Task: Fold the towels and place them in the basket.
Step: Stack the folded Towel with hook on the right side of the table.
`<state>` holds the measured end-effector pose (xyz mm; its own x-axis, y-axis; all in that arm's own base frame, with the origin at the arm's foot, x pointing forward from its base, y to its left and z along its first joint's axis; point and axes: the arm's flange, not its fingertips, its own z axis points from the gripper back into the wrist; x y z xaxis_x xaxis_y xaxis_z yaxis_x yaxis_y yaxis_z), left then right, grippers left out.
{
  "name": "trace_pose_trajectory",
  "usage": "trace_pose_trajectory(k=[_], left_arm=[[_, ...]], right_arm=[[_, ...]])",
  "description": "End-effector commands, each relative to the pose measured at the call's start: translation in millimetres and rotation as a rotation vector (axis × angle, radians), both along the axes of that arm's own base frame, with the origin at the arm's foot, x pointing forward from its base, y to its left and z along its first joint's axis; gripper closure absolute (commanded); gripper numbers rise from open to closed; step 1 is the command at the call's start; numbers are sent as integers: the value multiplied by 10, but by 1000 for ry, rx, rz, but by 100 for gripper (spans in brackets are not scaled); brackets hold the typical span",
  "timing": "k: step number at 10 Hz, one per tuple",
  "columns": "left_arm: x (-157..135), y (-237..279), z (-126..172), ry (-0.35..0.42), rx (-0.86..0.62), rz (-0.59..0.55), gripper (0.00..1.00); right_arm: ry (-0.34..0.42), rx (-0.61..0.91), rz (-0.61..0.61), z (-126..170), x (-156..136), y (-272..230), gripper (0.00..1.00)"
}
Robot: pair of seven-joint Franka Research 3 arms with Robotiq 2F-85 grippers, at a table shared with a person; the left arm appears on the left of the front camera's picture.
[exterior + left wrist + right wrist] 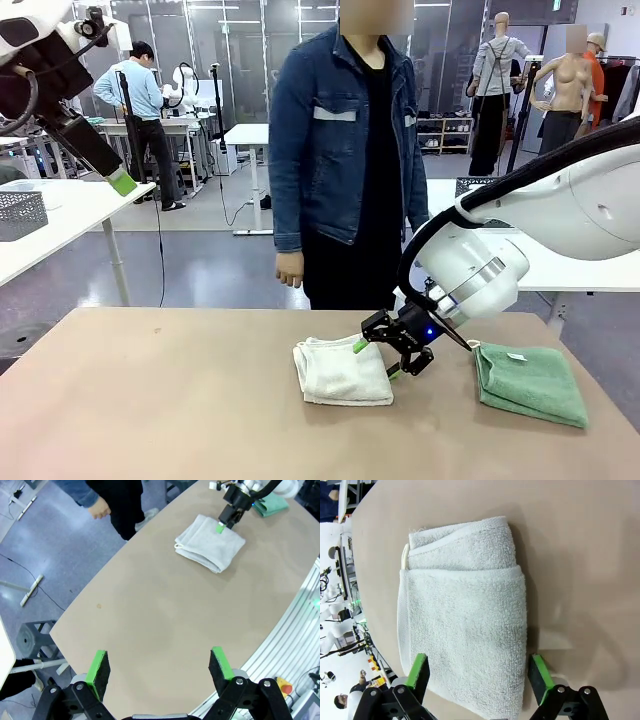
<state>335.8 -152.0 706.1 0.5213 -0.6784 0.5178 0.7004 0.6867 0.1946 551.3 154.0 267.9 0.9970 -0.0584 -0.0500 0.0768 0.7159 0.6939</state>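
The cream towel (pixel 343 371) lies folded on the tan table (pixel 150 400), a little right of the middle and toward the far edge, its layers stacked with one narrower folded end showing a stitched hem in the right wrist view (pixel 465 625). The right gripper (pixel 393 358) hangs just above the towel's right edge, its fingers spread apart so that the green pads (pixel 539 672) straddle the width of the cloth, holding nothing. Just beside it to the right, near the table's right edge, lies a mint green towel (pixel 530 383), also folded, with a small white tag (pixel 516 356) on its top; any print on the tag is too small to read. A person in a denim jacket (pixel 330 140) stands at the far side of the table, one hand (pixel 290 268) hanging at the side. The left gripper (pixel 122 183) is raised high at the upper left, well apart from both towels; its wrist view shows the fingers (pixel 98 667) spread wide over bare table, empty. A dark mesh basket (pixel 20 214) sits on a separate white table at the far left; its contents cannot be told.
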Motion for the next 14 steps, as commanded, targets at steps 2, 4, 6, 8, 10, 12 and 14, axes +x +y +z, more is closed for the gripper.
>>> trace_pose_trajectory(k=[2, 4, 6, 8, 10, 12, 14], left_arm=[[-3, 1, -17, -4, 0, -3, 0], [-3, 1, -17, -4, 0, -3, 0], [-3, 1, -17, -4, 0, -3, 0], [-3, 1, -17, -4, 0, -3, 0], [-3, 1, -17, -4, 0, -3, 0], [-3, 1, -17, -4, 0, -3, 0], [-3, 1, -17, -4, 0, -3, 0]], right_arm=[[-15, 22, 21, -78, 42, 91, 0], [-22, 51, 19, -55, 31, 100, 30], [-28, 48, 12, -46, 31, 99, 90], [-24, 44, 14, -56, 33, 109, 100], [-29, 46, 16, -33, 26, 109, 96], [-27, 42, 18, -12, 24, 110, 100], [-25, 39, 22, -4, 24, 119, 100]])
